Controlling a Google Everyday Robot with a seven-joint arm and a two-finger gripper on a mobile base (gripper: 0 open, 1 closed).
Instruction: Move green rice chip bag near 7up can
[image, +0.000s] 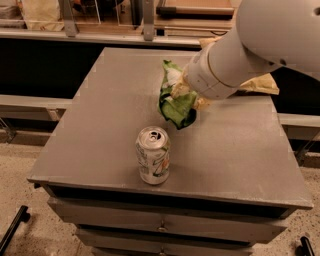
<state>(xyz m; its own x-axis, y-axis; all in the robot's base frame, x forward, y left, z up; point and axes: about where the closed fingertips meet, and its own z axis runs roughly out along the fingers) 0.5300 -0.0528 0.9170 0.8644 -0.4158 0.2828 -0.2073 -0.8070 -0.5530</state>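
Note:
The green rice chip bag (175, 102) is crumpled, light green with white patches, and hangs above the grey tabletop (100, 125). My gripper (187, 97) is shut on the bag, with the white arm reaching in from the upper right. The 7up can (153, 155) stands upright near the table's front edge, white and green with a silver top. The bag hangs just behind and slightly right of the can, apart from it.
A tan-and-brown chip bag (260, 85) lies at the back right of the table, mostly hidden behind my arm. Drawers (160, 225) sit under the tabletop. Shelving and railings (145, 20) stand behind the table.

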